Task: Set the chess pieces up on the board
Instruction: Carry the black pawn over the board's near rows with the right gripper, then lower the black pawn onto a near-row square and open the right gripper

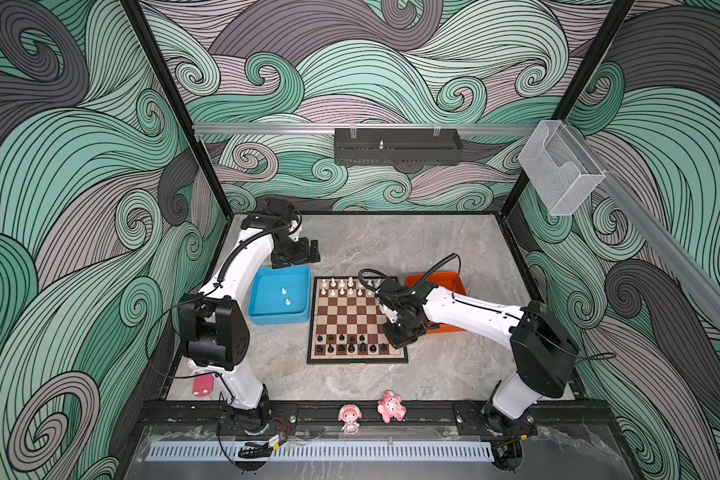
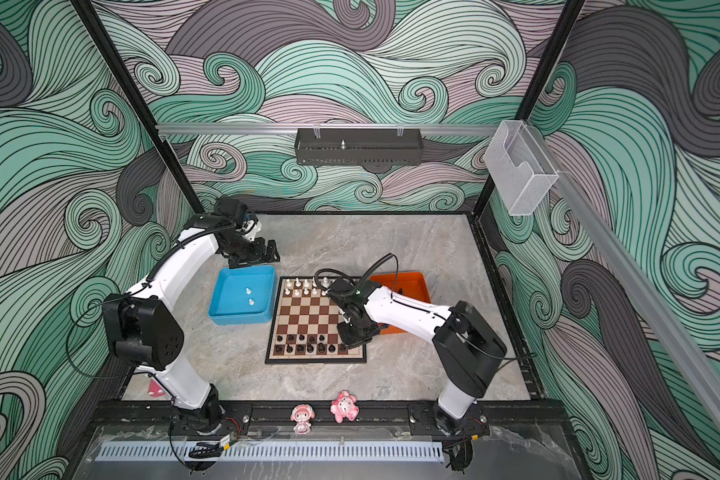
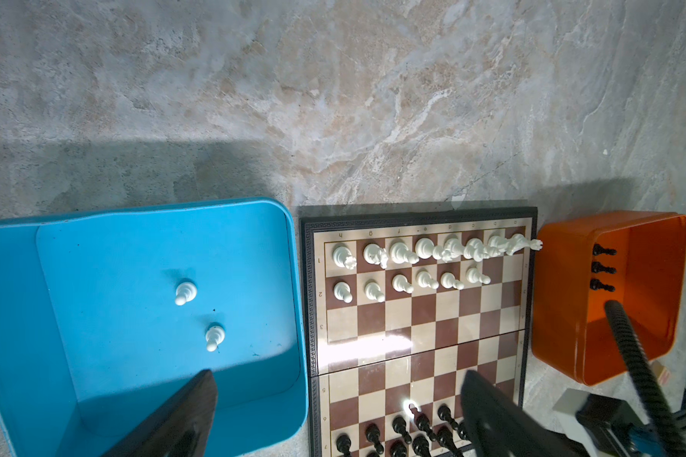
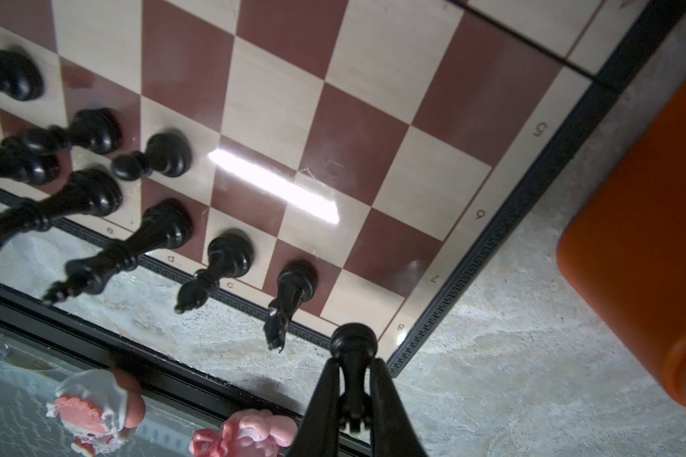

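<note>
- step in hand: right pincer (image 4: pixel 353 366) clamped on a black rook (image 4: pixel 353 340), base down over the corner sq of the board (image 4: pixel 503 205) by the "8"; can't tell if the base touches yet
- left pincer (image 3: pixel 339 376) has its jaws wide apart w/ nothing in them, hovering over the far rim of the blue tray (image 1: pixel 258 311), just left of the board in a top view
- where the pcs are: white back row full w/ 6 pawns in front and 2 sqs bare; 2 white pawns (image 3: pixel 186 292) stand in the blue tray; 3 black pawns (image 3: pixel 602 269) sit in the orange tray (image 3: pixel 563 316) on the counter (image 3: pixel 333 99); black back row looks full bar this corner
- next, i reckon: seat the rook square on the corner, let go, lift straight up so the knight (image 4: pixel 294 292) next door isn't clipped; then the pawns, 3 black and 2 white
- writing: margin letters h g f e d c by the white row, rest faint; e d c by the black row; numerals 1 2 3 5 6 7 8; no brand seen
</note>
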Controlling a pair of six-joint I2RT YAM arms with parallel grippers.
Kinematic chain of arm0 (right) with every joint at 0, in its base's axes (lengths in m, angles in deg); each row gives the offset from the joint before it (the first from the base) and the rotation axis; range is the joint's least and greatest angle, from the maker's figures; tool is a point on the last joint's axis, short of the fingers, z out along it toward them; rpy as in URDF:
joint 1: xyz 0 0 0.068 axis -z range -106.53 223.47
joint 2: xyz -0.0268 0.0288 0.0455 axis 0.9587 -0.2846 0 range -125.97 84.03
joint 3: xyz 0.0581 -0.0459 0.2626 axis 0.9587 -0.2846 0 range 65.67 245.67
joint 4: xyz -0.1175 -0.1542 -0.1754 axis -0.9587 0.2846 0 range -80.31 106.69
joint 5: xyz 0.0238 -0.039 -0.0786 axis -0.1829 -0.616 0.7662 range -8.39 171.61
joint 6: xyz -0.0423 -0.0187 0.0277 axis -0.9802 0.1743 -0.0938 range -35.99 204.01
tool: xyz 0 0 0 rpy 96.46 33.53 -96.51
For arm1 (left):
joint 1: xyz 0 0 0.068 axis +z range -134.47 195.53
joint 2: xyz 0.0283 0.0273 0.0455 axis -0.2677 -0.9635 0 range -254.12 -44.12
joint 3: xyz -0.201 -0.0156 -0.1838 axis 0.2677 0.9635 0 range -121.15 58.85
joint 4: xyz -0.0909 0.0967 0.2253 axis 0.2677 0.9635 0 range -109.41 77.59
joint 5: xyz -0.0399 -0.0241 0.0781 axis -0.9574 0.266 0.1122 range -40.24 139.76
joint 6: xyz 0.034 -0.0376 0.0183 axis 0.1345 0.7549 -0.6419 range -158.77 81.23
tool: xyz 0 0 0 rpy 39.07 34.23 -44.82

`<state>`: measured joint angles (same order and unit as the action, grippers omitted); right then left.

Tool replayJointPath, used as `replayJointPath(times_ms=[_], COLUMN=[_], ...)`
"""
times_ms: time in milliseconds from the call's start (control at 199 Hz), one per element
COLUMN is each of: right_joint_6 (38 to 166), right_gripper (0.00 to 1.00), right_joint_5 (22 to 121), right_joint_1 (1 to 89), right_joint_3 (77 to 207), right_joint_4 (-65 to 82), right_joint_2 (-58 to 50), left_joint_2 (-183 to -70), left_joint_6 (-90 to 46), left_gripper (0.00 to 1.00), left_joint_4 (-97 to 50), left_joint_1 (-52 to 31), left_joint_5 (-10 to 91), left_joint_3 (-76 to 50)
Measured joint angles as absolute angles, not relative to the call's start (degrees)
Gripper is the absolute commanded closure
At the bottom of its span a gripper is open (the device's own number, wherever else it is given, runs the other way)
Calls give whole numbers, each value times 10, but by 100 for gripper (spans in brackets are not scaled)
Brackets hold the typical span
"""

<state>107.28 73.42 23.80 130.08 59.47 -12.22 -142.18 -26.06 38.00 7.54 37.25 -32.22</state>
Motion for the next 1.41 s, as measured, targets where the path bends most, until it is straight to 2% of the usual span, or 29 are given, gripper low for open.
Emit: replayJointPath(times_ms=[985,1408], right_joint_6=[1096,1096], right_gripper=[83,72], right_joint_5=[731,731], right_joint_1=[234,233], right_joint_3=[1303,1309], right_joint_4=[600,604], right_joint_2=[-165,-172], left_joint_2=[-1425,-1431], left_joint_6=[-255,-255], left_gripper=[2,2], left_joint_4=[379,375], left_joint_1=[79,79], left_joint_5=[362,360], left_joint_3=[-322,-322])
